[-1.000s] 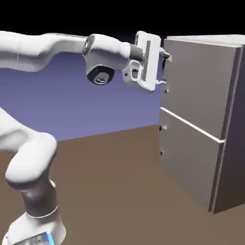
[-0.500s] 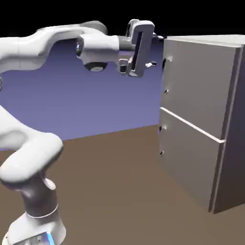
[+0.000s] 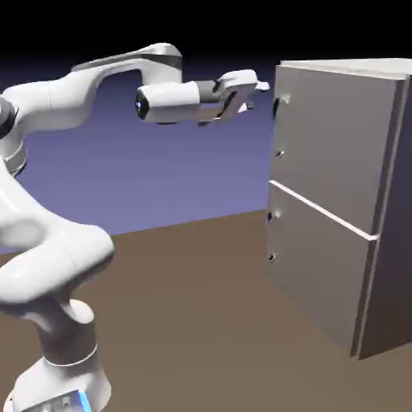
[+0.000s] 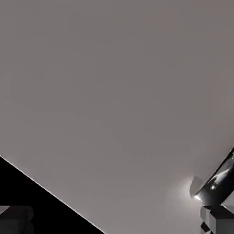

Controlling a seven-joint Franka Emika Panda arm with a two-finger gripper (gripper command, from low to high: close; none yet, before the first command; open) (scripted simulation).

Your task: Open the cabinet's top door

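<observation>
The grey cabinet (image 3: 386, 201) stands at the right of the exterior view. Its top door (image 3: 334, 141) lies flush and shut, with a small dark handle (image 3: 278, 105) at its left edge. My gripper (image 3: 259, 86) hovers just left of the door's upper corner, a short gap from the handle, touching nothing. In the hand view the door's flat grey face (image 4: 114, 91) fills most of the picture. The dark curved handle (image 4: 220, 182) shows at the lower right, just above the right fingertip (image 4: 217, 220). The gripper (image 4: 116, 221) is open, with nothing between its fingers.
The lower door (image 3: 318, 257) sits below the top one, with its own small handle at its left edge. Brown table surface (image 3: 201, 322) stretches between the robot's base and the cabinet. In the hand view, black background (image 4: 27, 196) lies past the cabinet's edge.
The hand has drawn back from the door's handle and rolled from upright toward level. The jaws stayed wide apart and the door has not moved.
</observation>
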